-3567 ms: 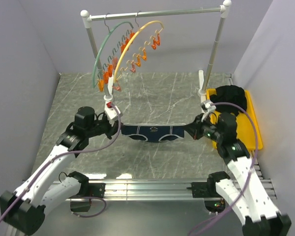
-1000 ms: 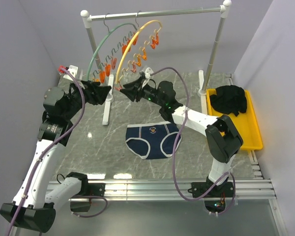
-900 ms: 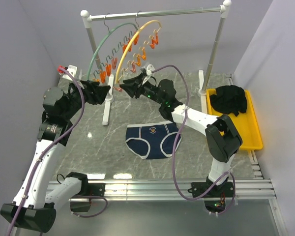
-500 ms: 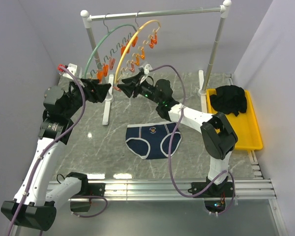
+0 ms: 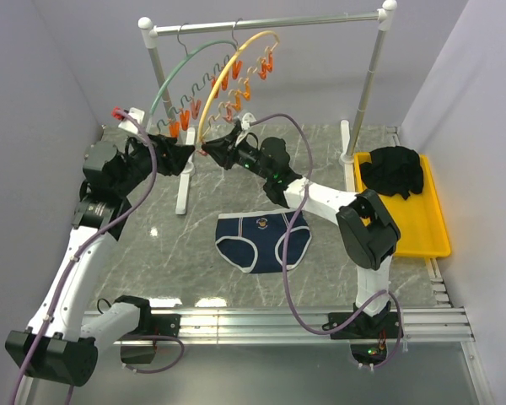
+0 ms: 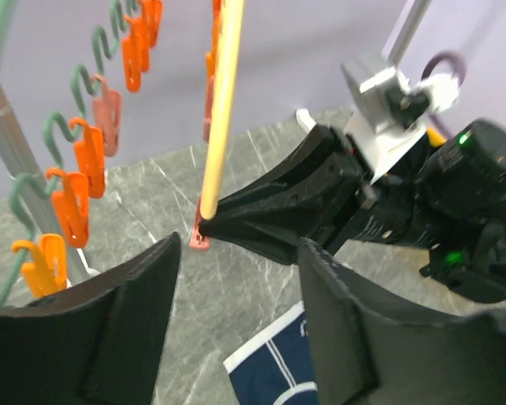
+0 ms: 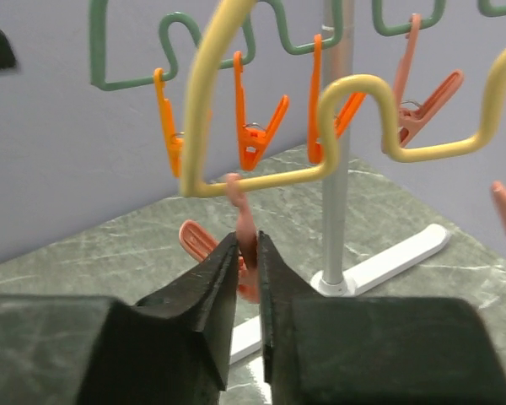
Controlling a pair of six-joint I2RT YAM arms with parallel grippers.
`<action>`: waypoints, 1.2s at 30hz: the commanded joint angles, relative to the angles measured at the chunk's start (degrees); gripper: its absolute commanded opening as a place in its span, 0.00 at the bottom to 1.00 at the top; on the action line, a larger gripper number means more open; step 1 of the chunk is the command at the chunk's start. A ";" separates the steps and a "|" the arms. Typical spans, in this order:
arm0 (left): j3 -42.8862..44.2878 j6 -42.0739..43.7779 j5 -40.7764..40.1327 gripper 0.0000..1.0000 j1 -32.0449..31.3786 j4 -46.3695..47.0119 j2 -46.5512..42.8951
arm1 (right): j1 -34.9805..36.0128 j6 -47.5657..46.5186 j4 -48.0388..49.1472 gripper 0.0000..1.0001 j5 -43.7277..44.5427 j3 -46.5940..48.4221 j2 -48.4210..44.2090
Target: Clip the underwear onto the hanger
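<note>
The underwear (image 5: 261, 239), navy briefs with white trim, lies flat on the marble table; its corner shows in the left wrist view (image 6: 274, 371). The yellow hanger (image 5: 222, 74) hangs from the rail by its hook. My right gripper (image 7: 249, 246) is shut on the pale orange clip (image 7: 246, 221) at the hanger's lowest end (image 7: 204, 126). In the top view the right gripper (image 5: 209, 148) meets that low end. My left gripper (image 5: 185, 153) hovers just left of it, open and empty (image 6: 236, 283), looking at the right gripper's black fingers (image 6: 278, 202) and the clip (image 6: 199, 233).
A green hanger (image 5: 174, 83) with orange clips (image 6: 72, 202) hangs left of the yellow one. The rack's left post (image 5: 162, 80) and white foot (image 5: 183, 187) stand just behind both grippers. A yellow tray (image 5: 434, 240) holding a black clothing pile (image 5: 394, 171) sits at the right.
The right gripper reached the hanger's lowest clip and closed on it. The left arm shifted slightly toward the hanger. The underwear, stretched between both grippers at first, now lies on the table.
</note>
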 commanded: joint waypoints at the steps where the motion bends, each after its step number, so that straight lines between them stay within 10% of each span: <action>1: 2.27 4.90 3.77 0.62 0.20 -0.46 2.65 | -0.39 -0.29 2.28 0.19 -2.01 2.55 -1.09; 9: 3.86 10.69 10.63 0.57 0.20 -0.03 5.91 | -2.76 4.19 1.13 0.01 -9.22 2.38 -4.96; 21: 2.98 11.85 20.64 0.51 0.38 2.51 6.35 | -5.14 11.40 3.68 0.00 -20.65 -0.17 -8.39; 36: -0.53 15.79 26.72 0.70 0.38 7.26 6.53 | -6.11 15.35 7.98 0.00 -25.05 -1.84 -8.66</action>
